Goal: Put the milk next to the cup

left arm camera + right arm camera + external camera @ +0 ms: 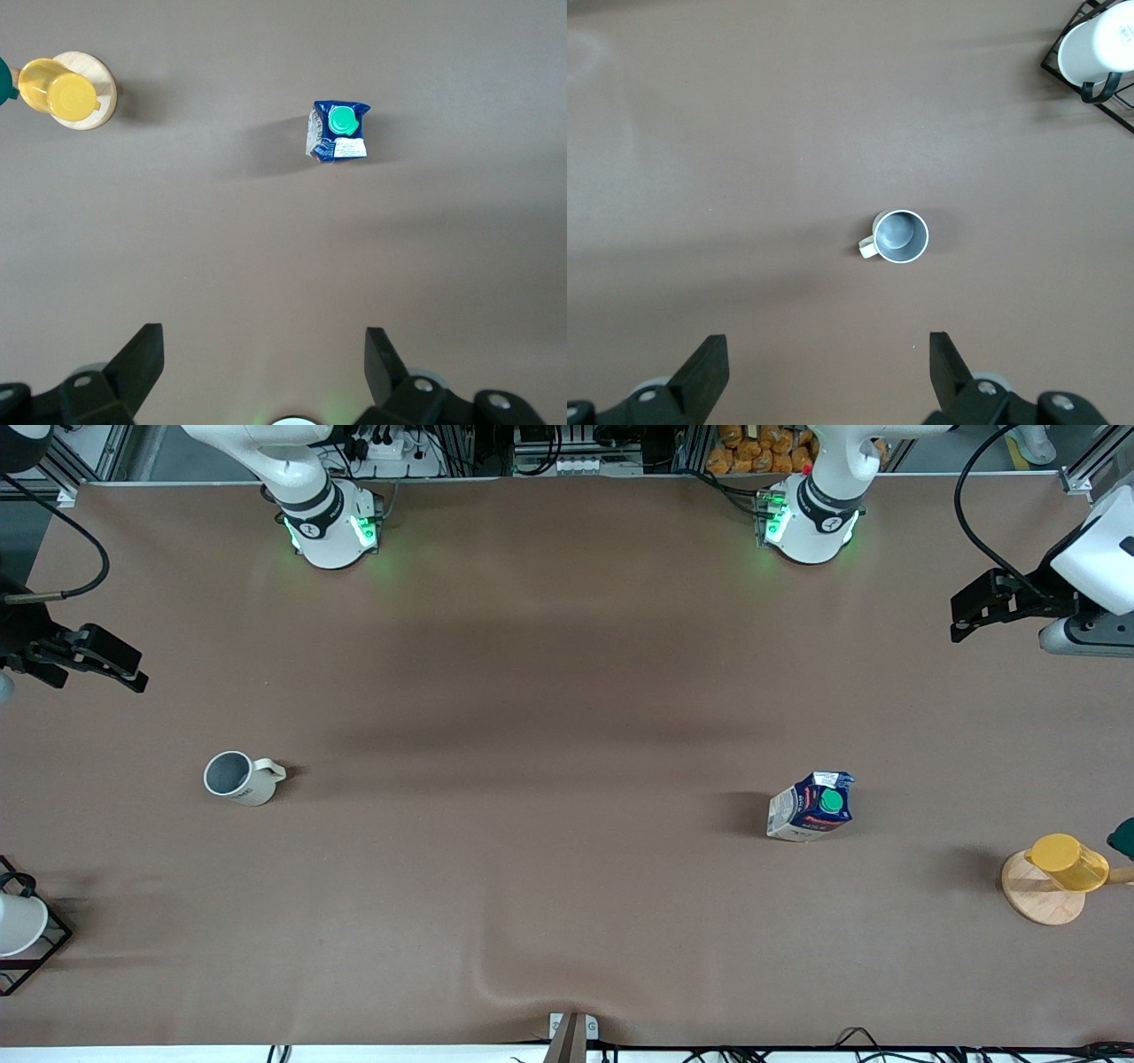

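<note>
Milk carton point(811, 806) stands upright on the worktop point(549, 691) toward the left arm's end, green cap point(831, 801) up, red label band on the dark blue face; the print on the white panel is too small to read, no brand legible. Mug point(236, 778) sits well apart from it toward the right arm's end, upright, grey inside, handle pointing toward the carton's end of the worktop. So nothing placed yet, the whole carry is left to do. Left claw point(979, 613) hangs in the air over the worktop's edge at its own end, jaws wide apart, holding nothing; the left wrist view looks straight down with the carton point(337, 131) out ahead of the open fingers point(142, 359), not between them. Right claw point(97, 662) hangs over the opposite edge, also spread wide and empty, with the mug point(899, 236) ahead of its fingers point(707, 365). Key relation: the carton is much closer to the left arm than to the right, so the left arm looks like the one to pick. Carton's long axis is vertical, footprint roughly square, so a top-down pinch across the two side panels seems workable. Also there: yellow translucent cup point(1067, 862) hung on a wooden mug stand with a round base near the carton's end; white cup in a black wire frame point(18, 926) near the mug's end.
</note>
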Tool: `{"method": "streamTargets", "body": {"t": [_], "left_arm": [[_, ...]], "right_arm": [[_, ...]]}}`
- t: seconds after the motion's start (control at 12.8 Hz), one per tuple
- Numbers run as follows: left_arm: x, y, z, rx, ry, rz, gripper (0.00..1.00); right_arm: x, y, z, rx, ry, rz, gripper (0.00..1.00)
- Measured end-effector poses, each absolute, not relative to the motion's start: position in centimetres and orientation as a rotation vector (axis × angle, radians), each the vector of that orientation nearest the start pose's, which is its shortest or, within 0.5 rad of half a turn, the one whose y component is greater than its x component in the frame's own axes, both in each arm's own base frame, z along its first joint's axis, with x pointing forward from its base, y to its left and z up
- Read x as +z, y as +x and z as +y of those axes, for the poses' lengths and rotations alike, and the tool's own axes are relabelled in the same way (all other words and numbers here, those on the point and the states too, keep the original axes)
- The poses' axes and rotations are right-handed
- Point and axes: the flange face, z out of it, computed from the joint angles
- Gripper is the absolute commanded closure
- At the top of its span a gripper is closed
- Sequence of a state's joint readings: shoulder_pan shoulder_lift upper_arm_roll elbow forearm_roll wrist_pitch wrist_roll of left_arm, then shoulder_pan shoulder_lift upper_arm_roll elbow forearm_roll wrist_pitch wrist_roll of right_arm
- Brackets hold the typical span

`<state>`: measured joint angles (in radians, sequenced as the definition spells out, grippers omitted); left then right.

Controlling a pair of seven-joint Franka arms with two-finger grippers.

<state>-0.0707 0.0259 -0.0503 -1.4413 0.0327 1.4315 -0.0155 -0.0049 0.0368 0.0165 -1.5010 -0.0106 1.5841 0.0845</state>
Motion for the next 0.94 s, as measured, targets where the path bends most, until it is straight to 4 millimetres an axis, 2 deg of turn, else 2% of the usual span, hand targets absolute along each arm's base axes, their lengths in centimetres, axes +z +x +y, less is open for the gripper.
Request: {"method": "streamTargets", "body": {"t": [0.47, 0.62, 0.78, 0.94], "left_arm": [[65.5, 54.6, -6.5, 0.067, -3.090, 0.220, 0.00], [64.2, 55.2, -6.7, 0.101, -3.081, 0.224, 0.00], [60.3, 57.9, -7.2, 0.130, -3.085, 0.182, 0.00], [55.0, 61.2, -8.7, 0.150, -3.092, 0.144, 0.00]], "right_arm": [[63.5, 56.8, 0.0, -0.057, -3.147, 0.132, 0.00], [61.8, 57.3, -1.6, 0.004, -3.149, 0.143, 0.00], [57.5, 58.1, -4.6, 0.114, -3.141, 0.094, 0.00], [50.3, 58.6, -7.5, 0.157, -3.117, 0.118, 0.00]]}}
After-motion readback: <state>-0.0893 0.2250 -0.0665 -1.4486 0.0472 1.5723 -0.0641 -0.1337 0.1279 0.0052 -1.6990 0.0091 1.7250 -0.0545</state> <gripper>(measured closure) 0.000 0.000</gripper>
